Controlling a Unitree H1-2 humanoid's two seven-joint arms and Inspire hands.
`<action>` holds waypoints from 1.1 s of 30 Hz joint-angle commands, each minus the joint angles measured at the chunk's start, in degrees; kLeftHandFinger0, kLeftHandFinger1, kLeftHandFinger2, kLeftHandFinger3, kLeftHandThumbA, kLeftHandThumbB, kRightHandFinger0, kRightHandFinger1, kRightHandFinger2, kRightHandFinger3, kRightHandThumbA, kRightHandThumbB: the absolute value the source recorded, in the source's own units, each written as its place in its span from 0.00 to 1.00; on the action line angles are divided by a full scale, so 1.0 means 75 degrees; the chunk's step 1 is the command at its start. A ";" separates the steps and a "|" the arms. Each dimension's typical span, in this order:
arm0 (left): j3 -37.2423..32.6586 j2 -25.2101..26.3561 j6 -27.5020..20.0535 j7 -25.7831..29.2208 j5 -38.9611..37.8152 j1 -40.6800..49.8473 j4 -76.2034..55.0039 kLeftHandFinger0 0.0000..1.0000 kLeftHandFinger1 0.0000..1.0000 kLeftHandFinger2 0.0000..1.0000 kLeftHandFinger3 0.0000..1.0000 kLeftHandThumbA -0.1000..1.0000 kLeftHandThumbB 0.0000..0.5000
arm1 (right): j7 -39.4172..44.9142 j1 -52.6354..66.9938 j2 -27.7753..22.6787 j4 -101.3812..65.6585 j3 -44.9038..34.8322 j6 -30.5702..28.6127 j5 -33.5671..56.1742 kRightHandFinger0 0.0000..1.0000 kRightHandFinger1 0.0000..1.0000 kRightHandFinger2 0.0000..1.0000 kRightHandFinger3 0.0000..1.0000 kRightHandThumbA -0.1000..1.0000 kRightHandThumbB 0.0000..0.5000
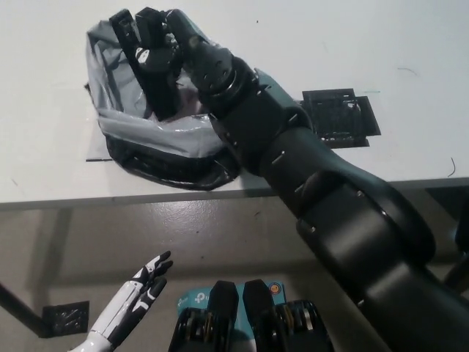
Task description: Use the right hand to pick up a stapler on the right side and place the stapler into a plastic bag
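Stapler [163, 92] hangs straight down over the open mouth of the grey bag [121, 126], in the upper left of the frame. Black right hand [150, 40] is above the bag with its fingers curled tight around the top of the stapler. The bag sits on the white table [410, 44]. A black square [341, 114] lies on the table to the right of the arm. White left hand [139, 290] rests at the lower left, holding nothing, fingers spread.
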 commanded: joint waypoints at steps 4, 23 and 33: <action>-0.0043 0.0173 -0.0053 -0.0189 -0.0032 -0.0131 -0.0361 1.00 1.00 1.00 1.00 1.00 0.45 | -0.0791 -0.0388 0.0098 -0.0054 0.0318 -0.1446 -0.0548 0.22 0.40 0.56 0.67 0.09 0.24; 0.0030 0.0227 0.0094 -0.0333 -0.0046 -0.0307 -0.0412 1.00 1.00 1.00 1.00 1.00 0.48 | 0.0958 -0.0309 -0.0305 0.0083 0.1899 -0.0823 -0.1757 1.00 1.00 1.00 1.00 0.68 0.82; -0.0022 0.0190 0.0049 -0.0323 0.0013 -0.0360 -0.0300 1.00 1.00 1.00 1.00 1.00 0.46 | 0.1131 -0.0354 -0.0715 -0.0103 0.1879 -0.0952 -0.1831 1.00 1.00 1.00 1.00 0.83 0.87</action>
